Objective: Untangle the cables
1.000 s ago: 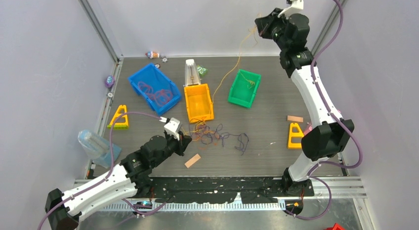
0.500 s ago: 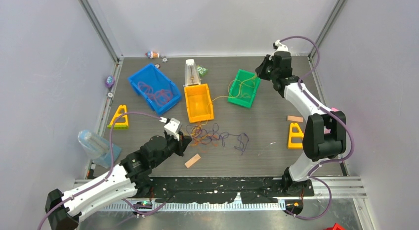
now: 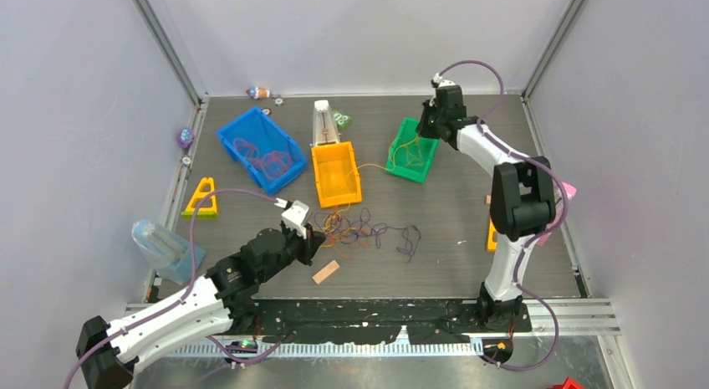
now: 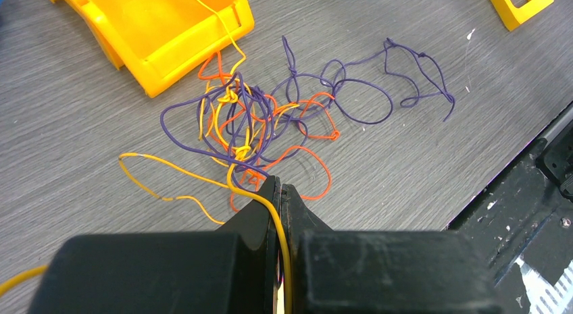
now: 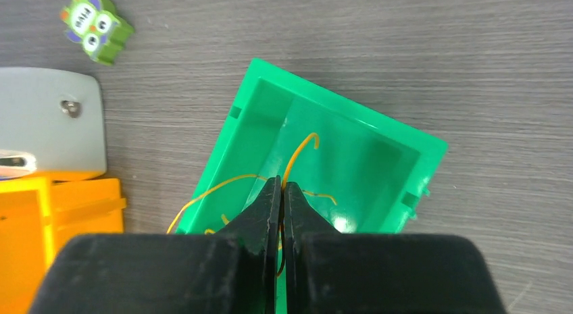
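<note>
Arms (image 3: 163, 322) show white links, black joints (image 3: 520, 201), lilac hoses (image 3: 476, 62), seemingly matte-black gripper fingers (image 4: 260, 219).

Setting: a robotics laboratory test cell. Plain pale walls (image 3: 75, 113) close off the left, right and far sides of a grey wood-grain table (image 3: 451, 255), with aluminium profile posts (image 3: 163, 42) at the far corners. A left arm (image 3: 167, 309) and a right arm (image 3: 481, 146), both white and black, are mounted at the near edge on a black plate (image 3: 376, 309). A blue bin (image 3: 238, 125), a yellow bin (image 3: 316, 176) and a green bin (image 3: 401, 167) stand on the table as test fixtures.
</note>
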{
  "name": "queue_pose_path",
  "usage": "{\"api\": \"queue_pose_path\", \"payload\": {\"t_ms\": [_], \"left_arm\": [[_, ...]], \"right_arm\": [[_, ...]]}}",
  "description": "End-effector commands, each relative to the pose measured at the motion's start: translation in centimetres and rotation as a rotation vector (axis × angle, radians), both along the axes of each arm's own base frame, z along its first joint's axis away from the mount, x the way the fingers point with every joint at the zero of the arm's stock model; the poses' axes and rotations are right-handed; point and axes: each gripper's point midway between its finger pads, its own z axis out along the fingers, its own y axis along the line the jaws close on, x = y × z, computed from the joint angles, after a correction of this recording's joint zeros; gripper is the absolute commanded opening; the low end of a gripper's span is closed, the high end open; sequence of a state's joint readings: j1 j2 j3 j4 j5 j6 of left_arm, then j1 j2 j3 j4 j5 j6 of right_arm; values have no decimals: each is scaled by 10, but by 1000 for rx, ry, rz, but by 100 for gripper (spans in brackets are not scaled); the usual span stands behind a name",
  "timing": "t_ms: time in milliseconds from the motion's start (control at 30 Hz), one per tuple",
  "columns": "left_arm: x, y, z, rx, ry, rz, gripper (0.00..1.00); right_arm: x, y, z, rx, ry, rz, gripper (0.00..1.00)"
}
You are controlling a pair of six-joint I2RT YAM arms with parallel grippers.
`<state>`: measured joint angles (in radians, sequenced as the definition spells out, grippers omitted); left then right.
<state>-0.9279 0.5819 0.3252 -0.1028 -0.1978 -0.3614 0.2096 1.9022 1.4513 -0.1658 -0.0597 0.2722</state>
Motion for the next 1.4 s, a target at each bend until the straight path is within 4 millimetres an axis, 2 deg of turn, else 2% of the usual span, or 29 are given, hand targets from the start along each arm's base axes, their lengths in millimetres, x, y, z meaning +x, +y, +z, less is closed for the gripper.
{"api": "queue_pose_path", "payload": {"t_ms": [0, 100, 167, 267, 400, 500, 533, 567, 667, 700, 733, 767, 800, 833, 867, 900, 933, 967, 1000, 1033, 1067, 1100, 1167, 1233, 1300, 1367], "left_arm": [[4, -7, 26, -55, -46, -10, 0], [4, -6, 27, -51, -48, -8, 0], [4, -4, 26, -48, -50, -6, 0], [3, -2, 26, -41, -53, -2, 0], [4, 1, 28, -38, -65, 10, 0], [5, 4, 27, -38, -68, 21, 0], [5, 4, 28, -40, -70, 22, 0], [5, 4, 28, -41, -71, 23, 0], [5, 6, 27, -32, -72, 28, 0], [5, 7, 26, -30, -73, 30, 0], [5, 8, 26, -29, -74, 33, 0], [5, 9, 24, -26, -73, 36, 0], [5, 11, 22, -24, -70, 41, 0], [5, 12, 20, -22, -68, 47, 0], [5, 13, 18, -23, -64, 52, 0], [5, 15, 15, -22, -57, 62, 0], [5, 17, 12, -20, -49, 76, 0], [5, 19, 9, -17, -38, 89, 0], [5, 20, 7, -16, -29, 100, 0], [6, 23, 2, -6, -15, 115, 0], [6, 25, -2, -2, 2, 133, 5], [6, 27, -4, 8, 13, 144, 14], [6, 30, -10, 35, 36, 165, 44], [9, 32, -12, 59, 44, 186, 61], [13, 33, -13, 87, 53, 195, 69], [17, 30, -14, 112, 74, 188, 72]], "right_arm": [[4, 5, -23, -76, 81, 6, 5], [1, 8, -47, -78, 145, 2, 5], [0, 10, -51, -71, 164, 6, 8], [2, 12, -34, -64, 137, 13, 30], [-2, 11, 3, -47, 75, 15, 43], [-15, 13, 30, -16, 25, 31, 50], [-19, 15, 35, -9, 16, 39, 55], [-25, 17, 43, 2, 0, 52, 58], [-44, 29, 59, 2, -25, 103, 75], [-52, 33, 55, -1, -15, 129, 80], [-61, 43, 62, 5, -26, 165, 82], [-69, 47, 57, -2, -15, 183, 86], [-80, 59, 65, 2, -31, 214, 87], [-89, 64, 57, -1, -15, 226, 89], [-101, 77, 65, 10, -32, 239, 89], [-111, 81, 55, 13, -26, 240, 89], [-120, 97, 72, 57, -84, 240, 89], [-139, 108, 55, 66, -58, 260, 89], [-143, 116, 72, 137, -104, 238, 89], [-161, 126, 56, 153, -72, 259, 88], [-169, 130, 53, 198, -63, 238, 88], [-180, 141, 51, 220, -53, 252, 87], [-195, 157, 45, 280, -34, 259, 86], [-205, 169, 37, 337, -5, 254, 85], [-212, 179, 27, 389, 33, 239, 84], [-215, 188, 19, 446, 73, 222, 84]]}}
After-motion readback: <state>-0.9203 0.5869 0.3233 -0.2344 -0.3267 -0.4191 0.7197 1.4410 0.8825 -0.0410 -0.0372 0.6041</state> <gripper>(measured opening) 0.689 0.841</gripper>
